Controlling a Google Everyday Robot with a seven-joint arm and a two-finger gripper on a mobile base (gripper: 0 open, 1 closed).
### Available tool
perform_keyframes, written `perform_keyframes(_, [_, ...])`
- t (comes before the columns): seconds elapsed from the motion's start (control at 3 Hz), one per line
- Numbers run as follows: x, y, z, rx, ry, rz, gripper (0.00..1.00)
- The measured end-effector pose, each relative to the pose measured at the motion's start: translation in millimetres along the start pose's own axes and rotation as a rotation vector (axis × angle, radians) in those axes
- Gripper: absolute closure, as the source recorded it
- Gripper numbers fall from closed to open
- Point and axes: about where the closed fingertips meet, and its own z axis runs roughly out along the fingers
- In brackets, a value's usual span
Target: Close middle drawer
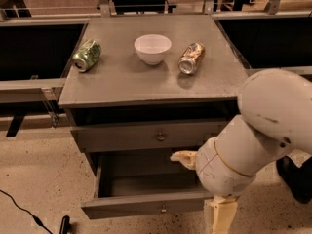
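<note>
The middle drawer (146, 204) is pulled well out from the grey cabinet, and its deep box looks empty. Its low front carries a small brass knob (163, 209). Above it is the taller top drawer (146, 136) with its own brass knob, pushed almost fully in. My big white arm (253, 140) fills the lower right and covers the open drawer's right end. My cream gripper (220, 217) hangs down at the bottom edge, just right of the drawer front. The lowest drawer is out of view.
On the cabinet top (122, 77) lie a green can (87, 55) on its side, a white bowl (152, 48) and a silver-brown can (190, 58) on its side. Dark shelving flanks the cabinet. A black cable (22, 211) lies on the floor at lower left.
</note>
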Motion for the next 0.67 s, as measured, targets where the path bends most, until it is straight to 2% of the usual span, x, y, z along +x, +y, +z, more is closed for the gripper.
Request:
perform_keyframes(0.33, [1.1, -9.2, 5.6, -0.028, 0.021, 0.009, 0.00])
perform_keyframes(0.67, [41.4, -11.0, 50.1, -0.061, 0.006, 0.051, 0.00])
